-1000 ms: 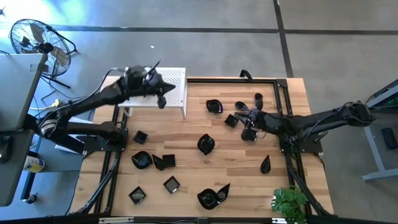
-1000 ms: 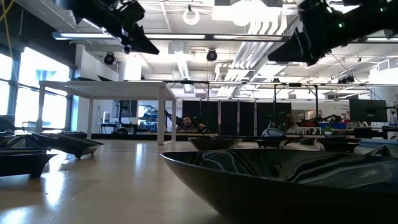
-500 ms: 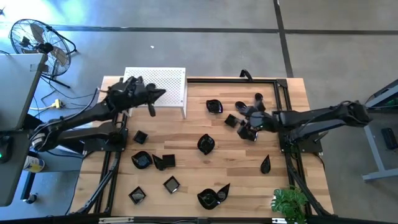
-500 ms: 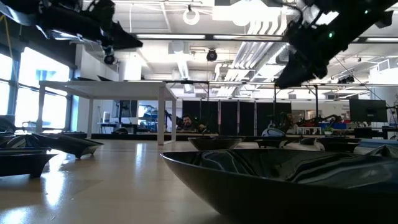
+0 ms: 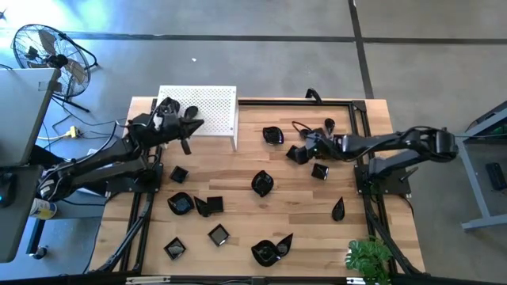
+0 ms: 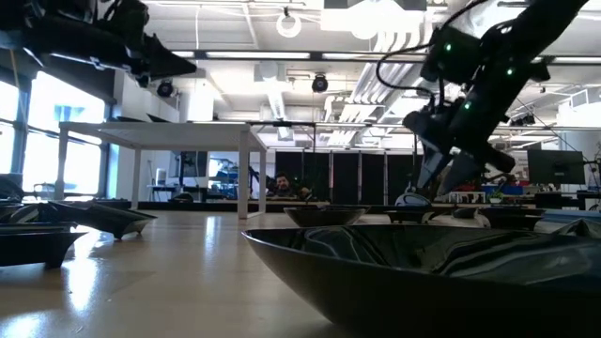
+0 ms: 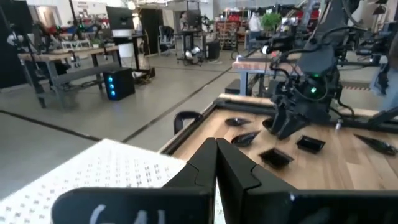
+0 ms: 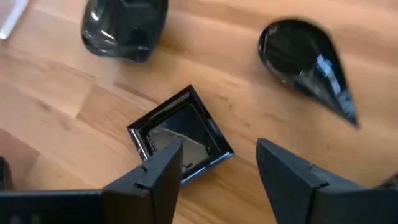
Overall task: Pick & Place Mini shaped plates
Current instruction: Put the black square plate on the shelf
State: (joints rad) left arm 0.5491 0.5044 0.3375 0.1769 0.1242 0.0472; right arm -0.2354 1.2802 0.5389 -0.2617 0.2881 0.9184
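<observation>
Several glossy black mini shaped plates lie flat on the wooden table. My right gripper stands open, slanting down over a square plate in the far right part; one finger shows over that plate's edge, the other over bare wood. Whether they touch it I cannot tell. A teardrop plate and a wavy round plate lie just beyond. A second square plate lies nearer. My left gripper is shut and holds nothing; it points level over the near left corner of the white perforated stand.
Black frame rails run along the table's sides and far edge. A green plant stands at the near right corner. More plates lie near left and near centre. A floor fan stands off the table, far left.
My right gripper has sunk toward the table, rolled about its own line and tipped downward over the square plate. My left gripper has drawn back from above the white stand toward the table's left edge.
</observation>
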